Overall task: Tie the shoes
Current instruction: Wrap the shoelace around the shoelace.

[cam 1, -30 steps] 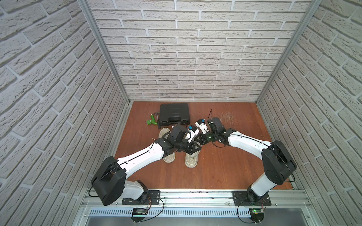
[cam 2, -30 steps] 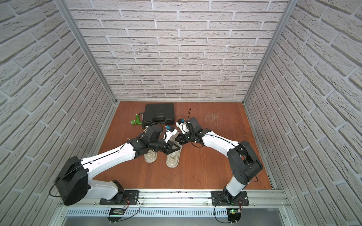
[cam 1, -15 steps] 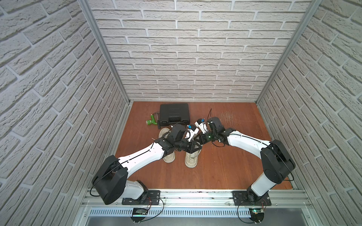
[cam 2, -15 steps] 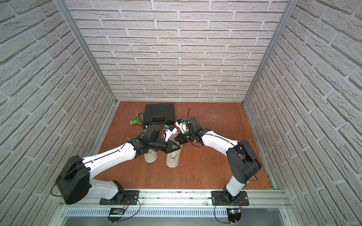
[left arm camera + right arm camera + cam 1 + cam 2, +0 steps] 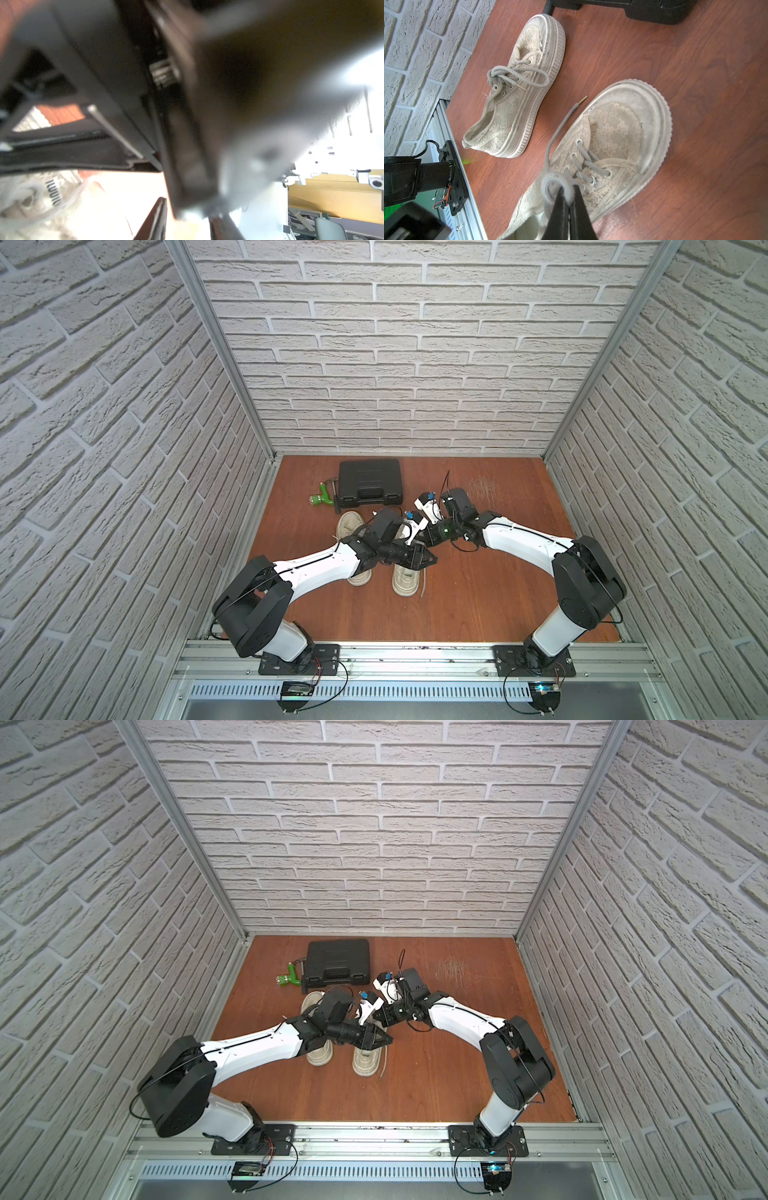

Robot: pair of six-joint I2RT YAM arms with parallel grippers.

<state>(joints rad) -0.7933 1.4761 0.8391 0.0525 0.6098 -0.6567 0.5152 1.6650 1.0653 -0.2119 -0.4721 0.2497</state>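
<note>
One shoe (image 5: 512, 108) sat already bowed on the worktop (image 5: 706, 93); on the other shoe (image 5: 616, 133) the right gripper's (image 5: 569, 192) jaws pinched a lace loop (image 5: 556, 175). The left gripper (image 5: 430, 560) had moved down a little in the past second, its jaws too blurred to judge, so the knot seemingly remained unfinished.

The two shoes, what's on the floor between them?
Right wrist view: bare wooden floor, with a loose lace end of one shoe reaching in.

Black case (image 5: 369, 481); green tool (image 5: 322, 500) beside
</note>
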